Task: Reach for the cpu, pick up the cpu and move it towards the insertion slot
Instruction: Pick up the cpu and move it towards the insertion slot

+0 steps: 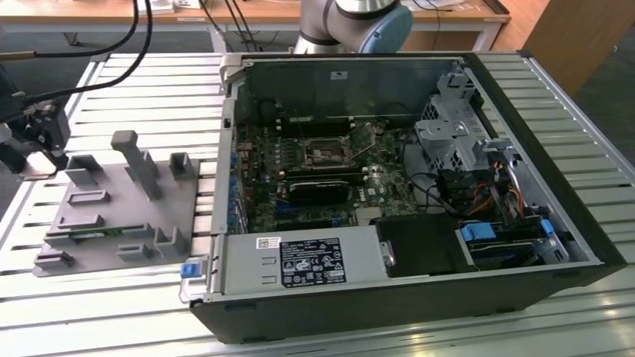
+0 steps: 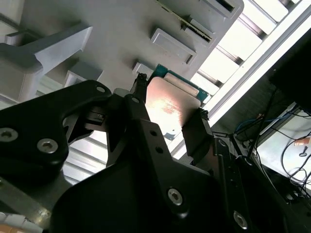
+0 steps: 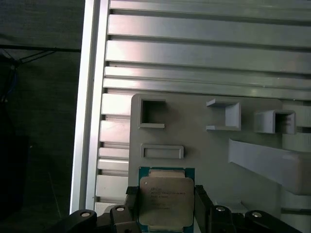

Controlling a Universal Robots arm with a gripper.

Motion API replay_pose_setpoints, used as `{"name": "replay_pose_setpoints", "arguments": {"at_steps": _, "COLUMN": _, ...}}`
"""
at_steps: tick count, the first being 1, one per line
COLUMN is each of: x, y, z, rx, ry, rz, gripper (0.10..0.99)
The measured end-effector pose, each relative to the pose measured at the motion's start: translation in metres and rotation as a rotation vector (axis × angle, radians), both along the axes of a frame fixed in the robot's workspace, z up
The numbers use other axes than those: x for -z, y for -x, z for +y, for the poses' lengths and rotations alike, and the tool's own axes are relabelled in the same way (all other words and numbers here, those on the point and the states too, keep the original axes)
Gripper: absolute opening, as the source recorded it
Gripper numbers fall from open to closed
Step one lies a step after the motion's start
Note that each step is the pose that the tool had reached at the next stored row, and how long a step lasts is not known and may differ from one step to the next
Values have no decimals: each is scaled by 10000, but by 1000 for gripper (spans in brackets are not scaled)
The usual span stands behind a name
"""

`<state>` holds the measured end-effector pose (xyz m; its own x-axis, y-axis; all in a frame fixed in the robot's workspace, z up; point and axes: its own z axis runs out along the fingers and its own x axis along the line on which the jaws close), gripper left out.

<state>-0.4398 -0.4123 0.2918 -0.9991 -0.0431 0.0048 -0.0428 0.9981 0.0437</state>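
The first wrist view looks down past the black two-fingered gripper onto the cpu, a small flat square chip with a silvery-grey metal lid on a green-edged board. The chip is held in the air near one corner of the pale grey plastic fixture plate. The black fingers stand against two opposite edges of the chip, narrowed to its width, and appear to be clamped on it. Holding it by the edges keeps the pads off the lid and the underside, which is probably the reason for this grip. The chip has risen off the plate.

In the second wrist view the gripper brackets the same cpu, its lid shining between the jaws. The fixture plate lies behind it with its raised pockets and upright blocks, which seem made to hold parts at fixed spots for pickup.

In the exterior view the gripper hangs over the plate's corner on the exterior view's left, above the ribbed aluminium table. The insertion slot, a dark square socket with a metal frame on the green circuit board, lies well apart from the plate, towards the exterior view's right. It sits inside the open black computer case, so the carrying part of the task looks hardly begun.
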Motion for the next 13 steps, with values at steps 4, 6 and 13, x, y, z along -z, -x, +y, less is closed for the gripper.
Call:
{"name": "replay_pose_setpoints", "arguments": {"at_steps": 4, "x": -66, "y": 0, "z": 0, "rx": 1, "ry": 0, "rz": 0, "gripper": 541}}
{"name": "replay_pose_setpoints", "arguments": {"at_steps": 6, "x": -101, "y": 0, "z": 0, "rx": 1, "ry": 0, "rz": 1, "gripper": 541}}
{"name": "replay_pose_setpoints", "arguments": {"at_steps": 13, "x": -212, "y": 0, "z": 1, "rx": 3, "ry": 0, "rz": 0, "gripper": 541}}
